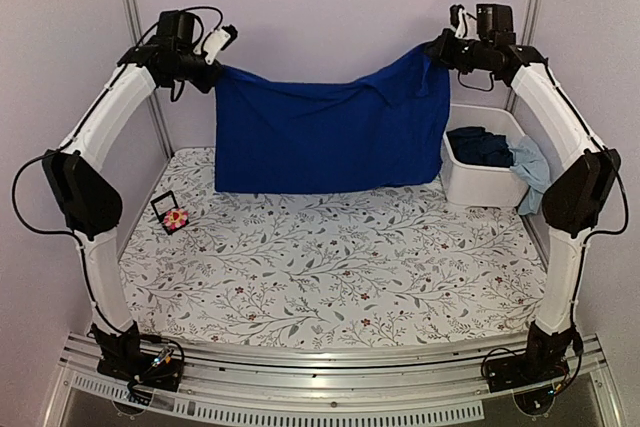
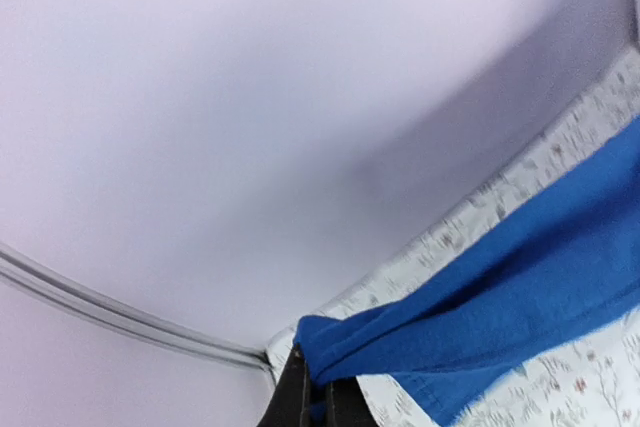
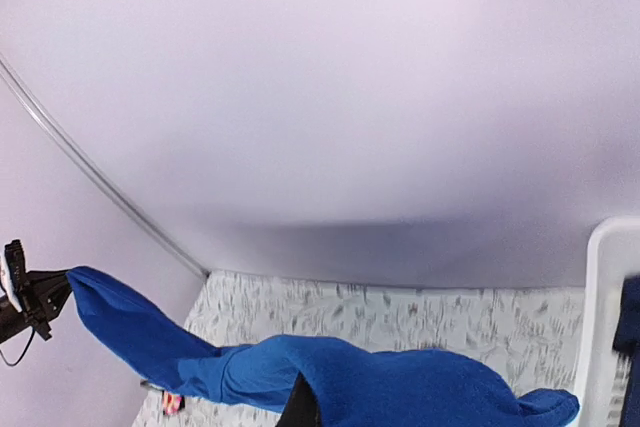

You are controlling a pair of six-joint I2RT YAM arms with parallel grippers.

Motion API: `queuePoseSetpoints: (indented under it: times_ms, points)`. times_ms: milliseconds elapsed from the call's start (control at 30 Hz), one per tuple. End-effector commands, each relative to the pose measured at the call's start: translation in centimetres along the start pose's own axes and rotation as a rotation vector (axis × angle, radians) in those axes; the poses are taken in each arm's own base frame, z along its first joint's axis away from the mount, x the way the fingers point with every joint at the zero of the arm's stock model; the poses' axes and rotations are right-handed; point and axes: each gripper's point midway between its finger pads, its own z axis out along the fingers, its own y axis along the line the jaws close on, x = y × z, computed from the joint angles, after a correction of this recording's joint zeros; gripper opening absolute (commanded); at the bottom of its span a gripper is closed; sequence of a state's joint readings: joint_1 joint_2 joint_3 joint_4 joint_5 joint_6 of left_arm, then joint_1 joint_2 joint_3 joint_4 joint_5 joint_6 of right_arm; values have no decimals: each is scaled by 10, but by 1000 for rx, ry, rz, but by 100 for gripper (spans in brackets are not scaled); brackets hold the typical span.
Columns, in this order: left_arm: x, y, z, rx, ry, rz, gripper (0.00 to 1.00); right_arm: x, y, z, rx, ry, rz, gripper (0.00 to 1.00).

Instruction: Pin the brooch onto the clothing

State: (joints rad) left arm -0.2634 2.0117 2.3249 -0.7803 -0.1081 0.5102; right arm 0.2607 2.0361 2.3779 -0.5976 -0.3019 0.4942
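Hanging as a sagging curtain between the two raised arms, the blue shirt (image 1: 330, 137) spans the far side of the desk (image 1: 350, 277), its lower edge reaching down close to the flowered surface. The left jaws pinch its upper left corner, and the left wrist view shows dark fingers (image 2: 298, 397) pressed together on a bunched fold of the cloth. The right jaws grip the upper right corner; in the right wrist view the fabric drapes over them, so only a sliver of one dark finger shows. The pink brooch (image 1: 177, 218) lies on the desk near the left edge, below the shirt's left corner and touching a small dark square tray (image 1: 164, 206). A white bin (image 1: 480, 185) at far right holds dark-blue clothes (image 1: 480, 145) and a light-blue cloth (image 1: 530, 169) spilling over its rim.
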Motion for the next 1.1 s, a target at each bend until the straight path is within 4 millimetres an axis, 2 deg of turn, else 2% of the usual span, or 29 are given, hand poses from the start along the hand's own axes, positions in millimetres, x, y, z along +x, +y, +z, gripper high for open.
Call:
queuePoseSetpoints:
  times_ms: [0,100,133,167,233,300,333,400,433,467,500,533,633,700,733,833,900,933,1067]
  points:
    - [-87,102,-71,-381,-319,-113,0,-137,74,-89,-166,-546,-204,0]
    - [-100,109,-86,-411,-371,-71,0,-165,97,-138,-204,-709,-269,0]
    - [-98,105,-83,-397,-362,-52,0,-165,100,-141,-210,-713,-288,0]
    - [-94,100,-78,-380,-349,-30,0,-162,101,-140,-213,-697,-301,0]
    - [-81,91,-64,-363,-302,5,0,-144,91,-125,-193,-614,-314,0]
    - [-63,81,-54,-339,-245,37,0,-112,71,-99,-163,-489,-294,0]
    - [-52,74,-50,-317,-213,56,0,-96,64,-93,-161,-433,-284,0]
    - [-29,60,-46,-278,-151,93,0,-50,49,-76,-163,-295,-248,0]
    - [-9,47,-41,-240,-99,122,0,-23,42,-69,-156,-222,-227,0]
    - [6,37,-42,-212,-63,147,0,0,42,-70,-148,-165,-217,0]
    - [25,24,-42,-171,-20,173,0,30,40,-65,-137,-91,-207,0]
    - [47,9,-41,-127,31,196,0,72,35,-62,-119,5,-199,0]
    - [125,-50,-40,56,195,272,0,179,33,-74,-113,238,-147,0]
    - [188,-95,-44,199,311,317,0,255,29,-89,-126,407,-62,0]
    - [215,-116,-48,265,359,331,0,297,25,-97,-127,506,-13,0]
    - [286,-170,-69,464,484,367,0,392,8,-126,-56,739,147,0]
    - [316,-191,-80,537,543,364,0,434,-2,-141,-7,842,248,0]
    - [328,-199,-85,567,567,360,0,447,-1,-147,-9,880,298,0]
    - [355,-219,-100,652,626,359,0,473,4,-158,5,962,364,0]
